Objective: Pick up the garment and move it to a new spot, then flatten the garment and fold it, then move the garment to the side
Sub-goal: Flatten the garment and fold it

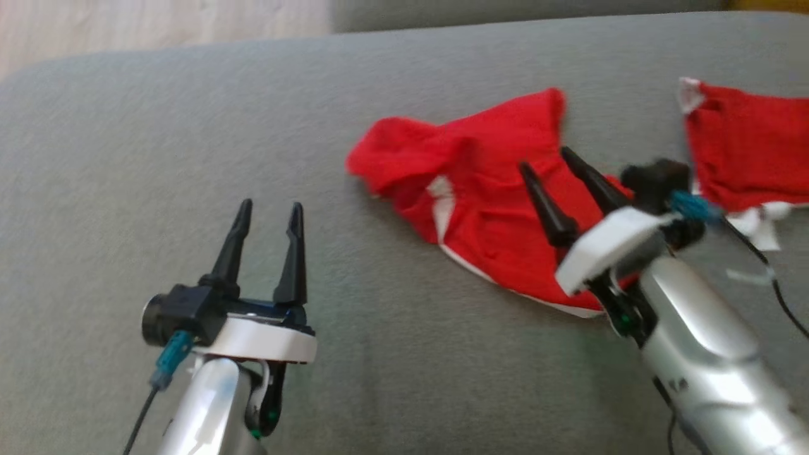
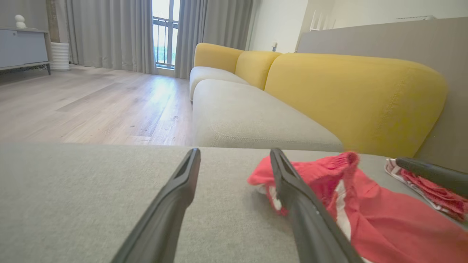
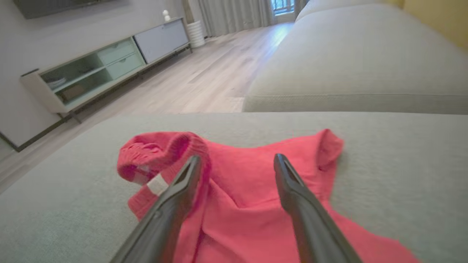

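The red garment (image 1: 480,196) lies crumpled right of the grey cushion's (image 1: 189,114) middle, its long axis slanting far-left to near-right. The right gripper (image 1: 544,158), fingers spread and empty, hovers over it. The left gripper (image 1: 271,205), equally spread and empty, stands well apart leftward.

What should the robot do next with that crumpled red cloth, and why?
Probably lower the open right gripper to pinch an edge of the red white-trimmed garment and pull it flat: it lies bunched, unheld, on the grey fabric cushion.
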Controlling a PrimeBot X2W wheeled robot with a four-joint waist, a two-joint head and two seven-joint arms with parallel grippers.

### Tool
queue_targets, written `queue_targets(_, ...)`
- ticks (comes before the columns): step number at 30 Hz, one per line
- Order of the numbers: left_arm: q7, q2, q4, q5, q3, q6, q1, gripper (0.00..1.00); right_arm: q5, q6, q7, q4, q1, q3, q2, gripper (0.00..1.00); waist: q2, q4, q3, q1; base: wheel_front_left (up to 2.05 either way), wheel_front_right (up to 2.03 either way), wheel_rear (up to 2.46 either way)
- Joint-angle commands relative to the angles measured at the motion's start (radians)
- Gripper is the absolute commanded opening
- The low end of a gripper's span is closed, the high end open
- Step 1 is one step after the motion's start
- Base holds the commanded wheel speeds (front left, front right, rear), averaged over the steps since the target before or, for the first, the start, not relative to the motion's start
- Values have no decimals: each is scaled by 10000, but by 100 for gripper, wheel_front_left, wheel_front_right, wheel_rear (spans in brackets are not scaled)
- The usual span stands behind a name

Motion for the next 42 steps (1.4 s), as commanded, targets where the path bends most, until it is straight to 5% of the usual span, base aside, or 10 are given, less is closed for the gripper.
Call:
queue_targets(1, -51, 103, -418, 107, 468, -51, -85, 100, -257, -7, -249, -485, 302, -393, 129, 100, 0, -526, -365, 1, 0, 0, 0)
queue_targets(14, -51, 59, -760, 238, 691, -271, 98, 100, -3065, -7, -836, -2779, 3258, -4226, 1502, 100, 0, -1046, -264, 1, 0, 0, 0)
queue_targets(33, -51, 49, -528, 310, 129, -446, 16, 100, -3298, -7, -447, -3698, 3777, -4344, 1782, 100, 0, -883, -93, 1, 0, 0, 0)
queue_targets(42, 225, 697, 594, -269, -2119, -493, -1060, 100, -3340, -7, -426, -3717, 3705, -4352, 1783, 100, 0, -1212, 269, 1, 0, 0, 0)
